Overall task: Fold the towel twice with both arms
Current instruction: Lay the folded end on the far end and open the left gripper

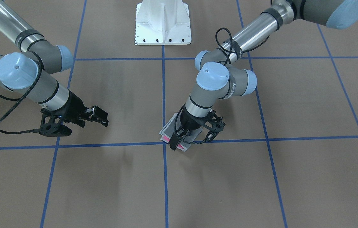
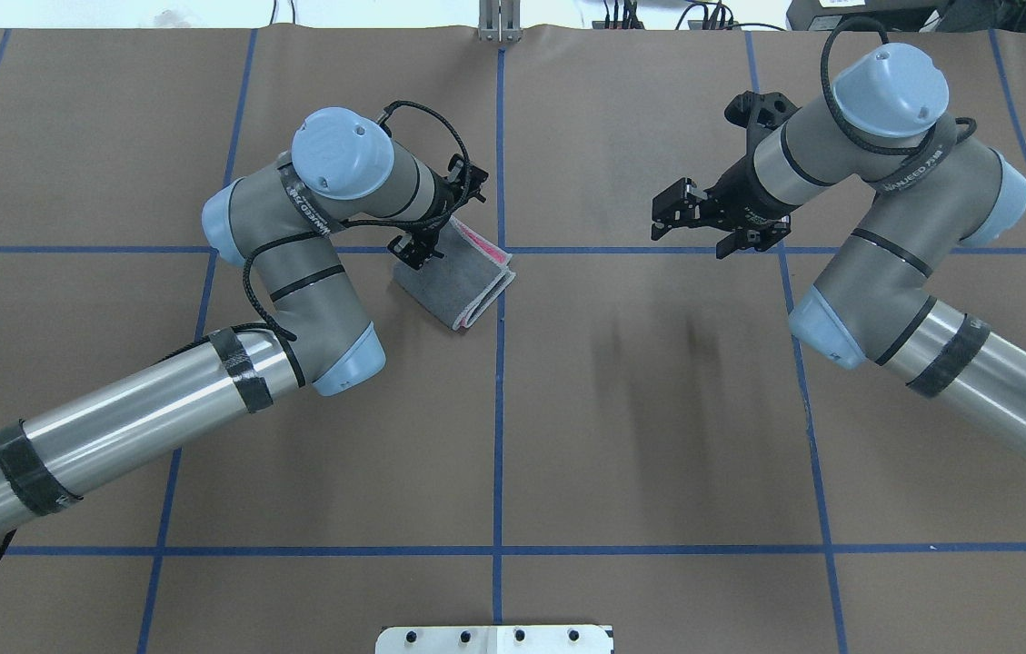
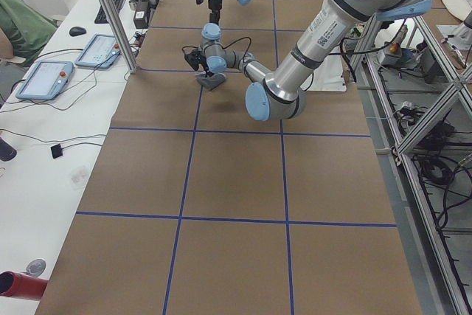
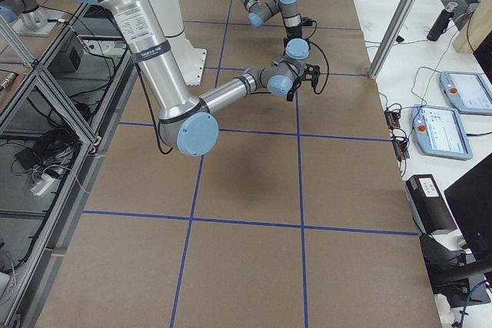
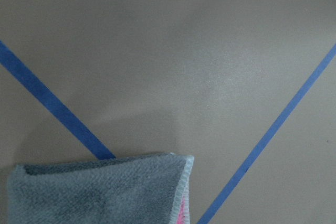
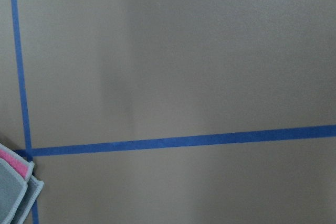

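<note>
The towel [image 2: 456,283] lies folded into a small grey pad with pink showing at its open edges, just left of the table's centre line. It also shows as the towel [image 1: 166,131] under the left wrist, and its corner appears in both wrist views [image 5: 100,192] [image 6: 13,182]. My left gripper [image 2: 417,245] [image 1: 179,138] points down at the towel's far corner, open, with one finger low over the cloth; whether it touches is unclear. My right gripper [image 2: 669,211] [image 1: 99,116] hangs open above bare table, well to the right of the towel, holding nothing.
Brown paper with blue tape grid lines [image 2: 500,409] covers the table. The white pedestal [image 1: 163,25] stands at the robot's side. A side bench with tablets [image 3: 44,79] and a metal post [image 3: 110,20] runs along the far edge.
</note>
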{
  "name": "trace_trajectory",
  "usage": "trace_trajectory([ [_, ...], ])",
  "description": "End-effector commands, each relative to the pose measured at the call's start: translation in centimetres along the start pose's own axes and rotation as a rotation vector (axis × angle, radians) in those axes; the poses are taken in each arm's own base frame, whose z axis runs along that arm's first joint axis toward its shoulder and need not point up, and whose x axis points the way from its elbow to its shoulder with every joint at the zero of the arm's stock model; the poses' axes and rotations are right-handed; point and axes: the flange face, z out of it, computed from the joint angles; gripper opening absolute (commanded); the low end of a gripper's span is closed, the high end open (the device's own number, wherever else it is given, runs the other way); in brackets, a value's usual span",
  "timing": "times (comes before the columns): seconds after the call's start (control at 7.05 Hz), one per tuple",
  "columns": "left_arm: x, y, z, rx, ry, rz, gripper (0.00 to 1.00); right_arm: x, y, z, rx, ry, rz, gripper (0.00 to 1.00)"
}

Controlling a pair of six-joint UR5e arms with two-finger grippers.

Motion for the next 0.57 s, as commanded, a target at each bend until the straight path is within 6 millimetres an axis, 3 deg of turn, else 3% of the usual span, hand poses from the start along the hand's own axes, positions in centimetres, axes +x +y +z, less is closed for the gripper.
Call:
trace_trajectory([
  [0.0,-0.3,-1.0,1.1,0.005,0.002,0.005,1.00,0.0,0.0,0.0,0.000,0.000,0.000,1.00],
  [0.28,0.2,-1.1,2.3,-0.001,0.017,0.010,1.00,0.0,-0.1,-0.1,0.001,0.000,0.001,1.00],
  [0.43,0.8,-1.5,1.8,0.004,0.026,0.007,1.00,0.1,-0.2,-0.2,0.004,0.001,0.003,1.00],
])
